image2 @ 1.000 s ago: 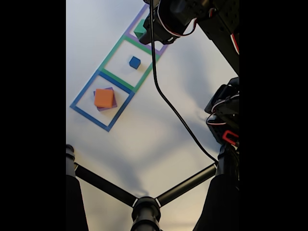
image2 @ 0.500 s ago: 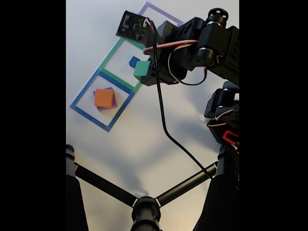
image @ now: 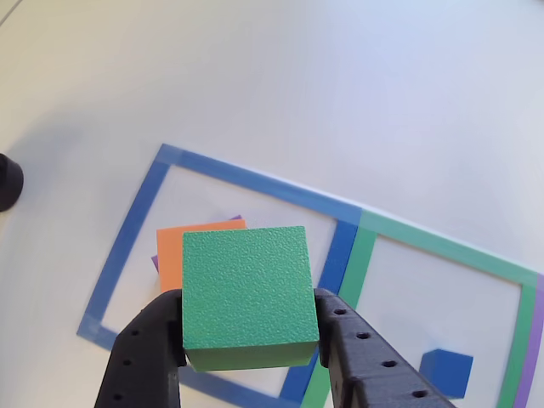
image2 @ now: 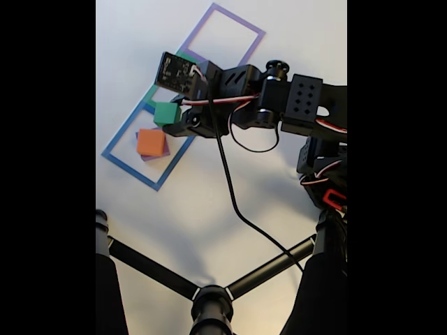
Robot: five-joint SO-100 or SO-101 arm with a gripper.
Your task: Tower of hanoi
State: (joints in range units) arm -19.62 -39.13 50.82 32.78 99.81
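Note:
My gripper [image: 249,327] is shut on the green block [image: 248,294], held in the air between its two black fingers [image: 144,353]. In the fixed view the green block [image2: 166,112] hangs over the upper right part of the blue taped square, just up and right of the orange block [image2: 151,142]. The orange block [image: 176,252] lies on the flat purple block [image: 155,262], whose edge peeks out beside it, inside the blue outline [image: 136,229]. A small blue cube [image: 447,372] rests in the green outline [image: 442,246].
A purple taped outline [image2: 230,31] lies at the far end of the row. Black tripod legs [image2: 209,296] cross the bottom of the fixed view, and a black cable [image2: 234,202] trails from the arm. A dark round object [image: 8,181] sits at the left edge.
The arm has carried the green block from the purple outline, past the blue cube in the green outline, to above the blue outline near the orange block.

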